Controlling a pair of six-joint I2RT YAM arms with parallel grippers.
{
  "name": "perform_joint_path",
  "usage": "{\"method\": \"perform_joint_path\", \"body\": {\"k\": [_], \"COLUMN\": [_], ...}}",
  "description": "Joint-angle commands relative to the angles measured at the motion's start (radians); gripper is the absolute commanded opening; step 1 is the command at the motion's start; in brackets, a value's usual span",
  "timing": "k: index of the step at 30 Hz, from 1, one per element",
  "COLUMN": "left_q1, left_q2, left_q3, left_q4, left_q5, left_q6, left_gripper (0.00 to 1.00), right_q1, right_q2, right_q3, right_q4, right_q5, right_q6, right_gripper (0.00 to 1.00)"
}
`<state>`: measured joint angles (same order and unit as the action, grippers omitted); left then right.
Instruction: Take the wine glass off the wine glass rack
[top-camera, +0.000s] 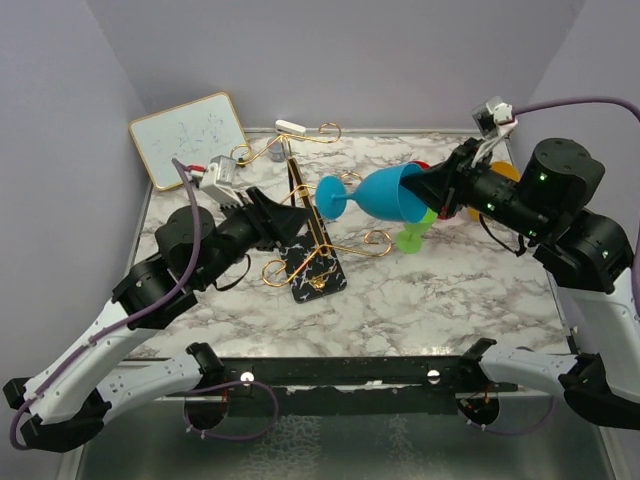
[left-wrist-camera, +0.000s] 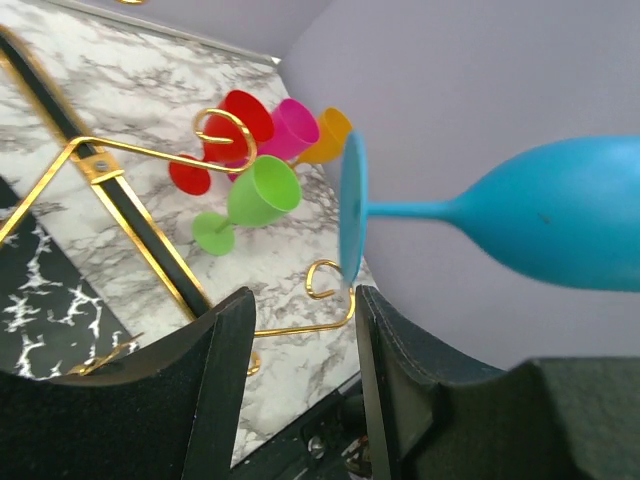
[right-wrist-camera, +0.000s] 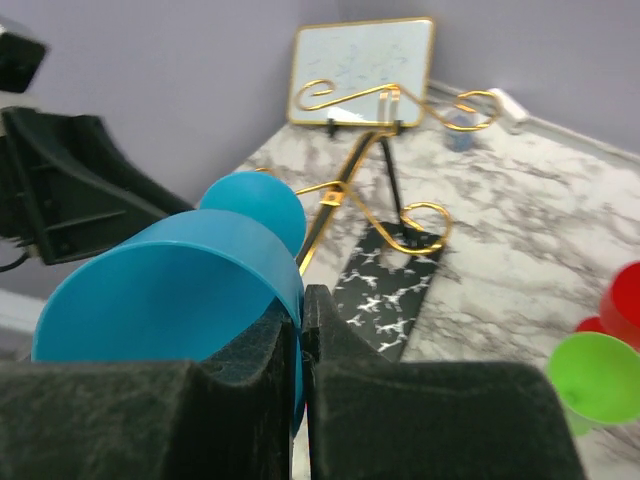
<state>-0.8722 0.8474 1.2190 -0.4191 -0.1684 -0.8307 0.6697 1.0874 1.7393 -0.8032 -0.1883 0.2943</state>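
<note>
On the marble tabletop the gold wine glass rack stands at about 10 o'clock from the middle. The blue wine glass appears to hang on none of its scroll arms. It lies level in the air at 12 o'clock, foot near the post, bowl towards 3 o'clock. So the lift-off looks all but done; what is left is to carry it clear and set it down. The right arm reaches in from 3 o'clock, its jaws pinched tight on the bowl's rim. The left arm stretches up from 7 o'clock, its jaws parted and empty, just beside the glass's foot.
</note>
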Motion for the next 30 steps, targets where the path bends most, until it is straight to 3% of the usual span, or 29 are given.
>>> {"method": "perform_joint_path", "body": {"k": [1,5,14,22,26,30], "left_q1": [0.005,0.005,0.005,0.005,0.006,0.005], "left_q2": [-0.096,-0.136,-0.115,-0.118,-0.120,-0.120], "left_q3": [-0.020,-0.035,-0.010,-0.016,-0.013,-0.008], "left_q4": [-0.094,-0.119,-0.159,-0.175,-0.193,-0.217], "left_q5": [-0.145,-0.175,-0.184,-0.191,-0.203,-0.210], "left_q6": [0.028,0.027,0.067,0.087,0.092,0.104], "left_gripper": [0.47,0.47,0.47,0.47,0.47,0.47], "right_q1": [-0.006,-0.006,-0.023,-0.180,-0.239,-0.384], "right_q2": [-0.008,0.052,0.169,0.359,0.453,0.479], "right_q3": [0.086,0.125,0.173,0.440,0.506,0.505], "right_q4": [-0.090,-0.237,-0.318,-0.354,-0.359,-0.396], "right_q5": [0.357,0.615,0.826,0.731,0.690,0.579], "right_q6": [-0.040,-0.057,-0.049,-0.136,-0.122,-0.060], "right_gripper": [0.01,0.01,0.01,0.01,0.01,0.01]}}
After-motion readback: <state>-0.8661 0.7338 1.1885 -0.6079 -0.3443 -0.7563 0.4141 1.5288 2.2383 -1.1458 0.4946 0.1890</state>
